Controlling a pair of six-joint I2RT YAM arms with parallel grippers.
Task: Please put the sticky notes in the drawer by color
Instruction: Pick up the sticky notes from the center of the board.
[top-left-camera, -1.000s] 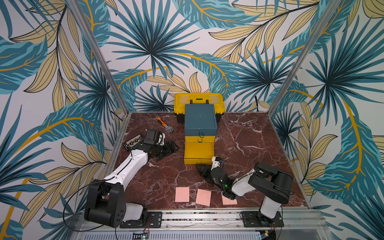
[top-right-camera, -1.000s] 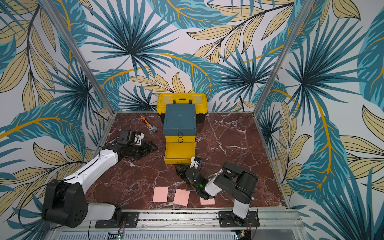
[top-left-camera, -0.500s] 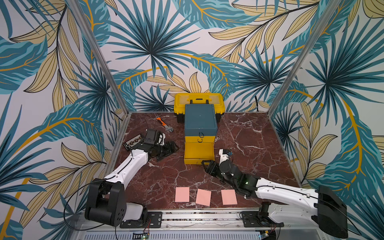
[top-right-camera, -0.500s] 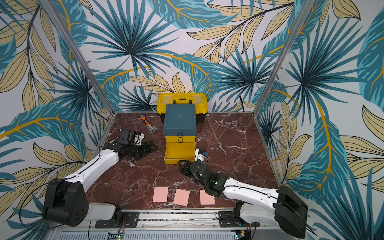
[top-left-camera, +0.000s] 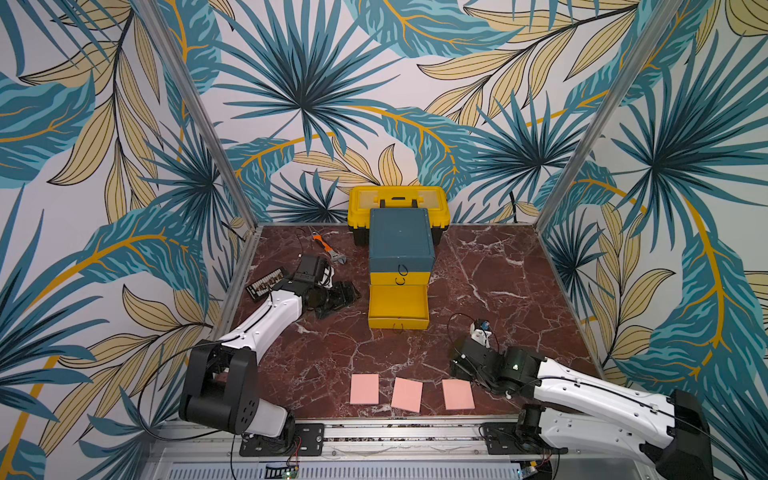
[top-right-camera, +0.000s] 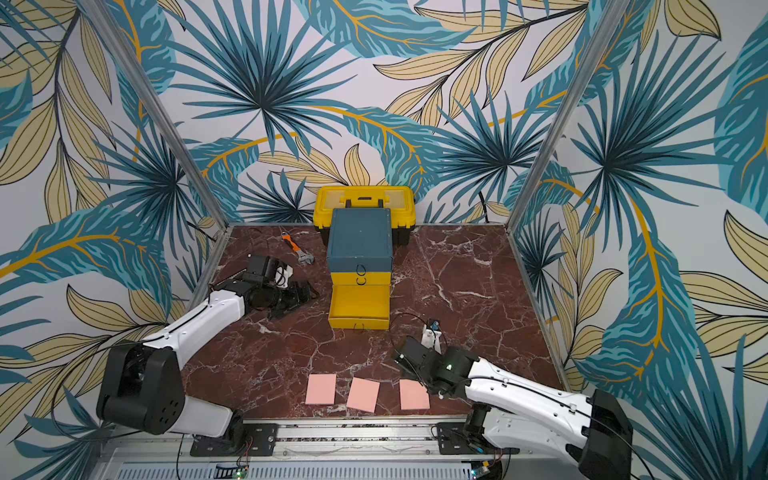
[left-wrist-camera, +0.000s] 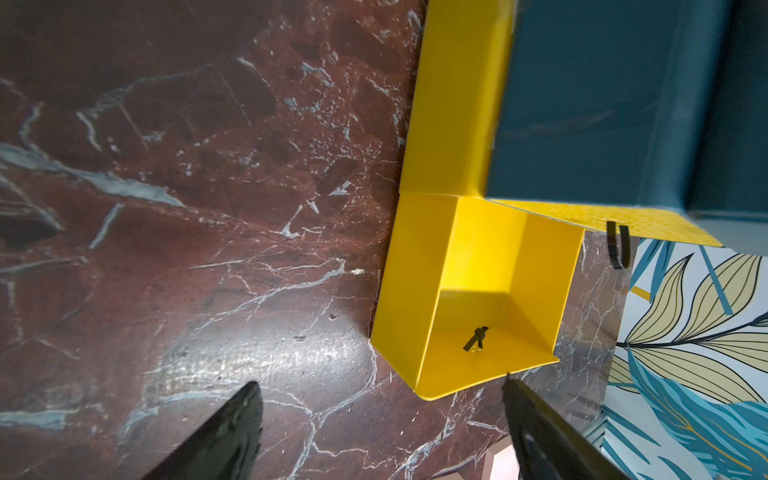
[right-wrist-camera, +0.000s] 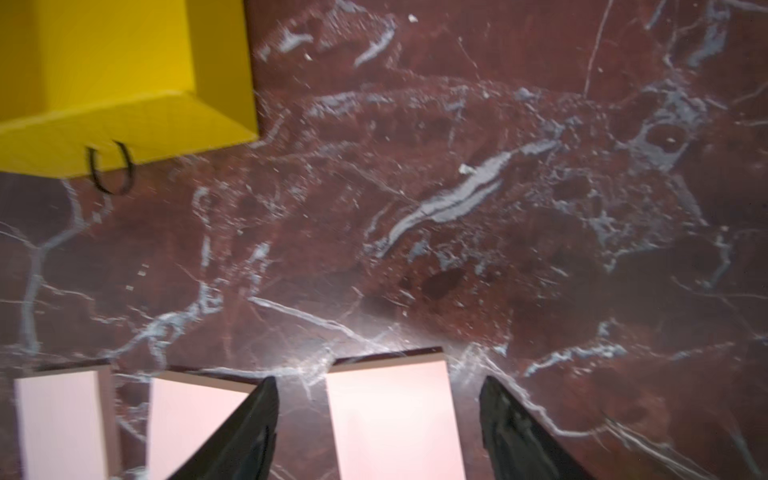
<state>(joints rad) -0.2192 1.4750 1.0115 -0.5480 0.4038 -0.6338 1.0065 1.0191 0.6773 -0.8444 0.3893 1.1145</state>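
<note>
Marble worktop (top-left-camera: 498, 266): three pink sticky notes (top-left-camera: 407, 395) lying along front edge; bottom drawer (top-left-camera: 398, 323) standing open. Right hand (right-wrist-camera: 378, 386) hanging open over right-end note (top-left-camera: 458, 394); left hand (left-wrist-camera: 380, 384) hanging open. Risk: scraping worktop, peeling only top sheets.

Robot lab cell, leaf-print walls (top-left-camera: 332, 50), alu frame (top-left-camera: 200, 112)

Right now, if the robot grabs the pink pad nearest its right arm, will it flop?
Probably not floppy: the pink pad shows a thick stacked edge. It looks light. Lying flat on the shiny marble table, it would likely slide when pushed and be fiddly to pinch.
</note>
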